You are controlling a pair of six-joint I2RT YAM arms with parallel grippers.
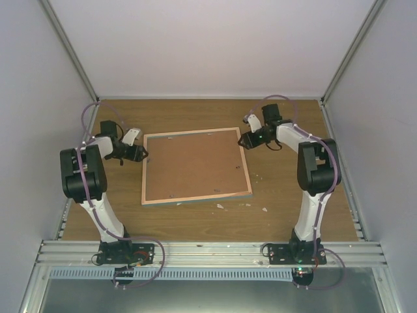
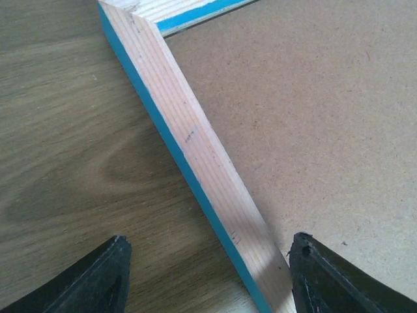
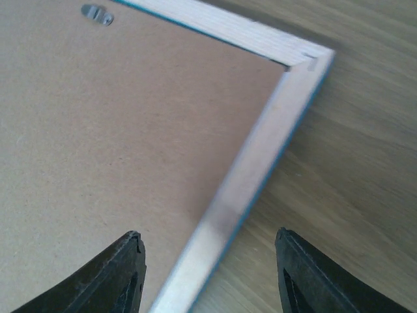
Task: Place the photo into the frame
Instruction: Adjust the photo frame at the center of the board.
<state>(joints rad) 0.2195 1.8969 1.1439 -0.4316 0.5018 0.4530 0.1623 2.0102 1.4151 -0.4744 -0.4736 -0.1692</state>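
Noted frame (image 1: 195, 166) face-down. Left gripper (image 1: 142, 155) at 9, right gripper (image 1: 245, 139) at 2 o'clock: wide, straddling it, unclamped. Next, likely: clamp, lift.

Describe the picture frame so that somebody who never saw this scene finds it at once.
Start at the wooden table. In its middle lies the frame, back side up: a large flat rectangle of brown board inside a pale wood border. Its turquoise outer edge sets it apart from the small pale scraps nearby.
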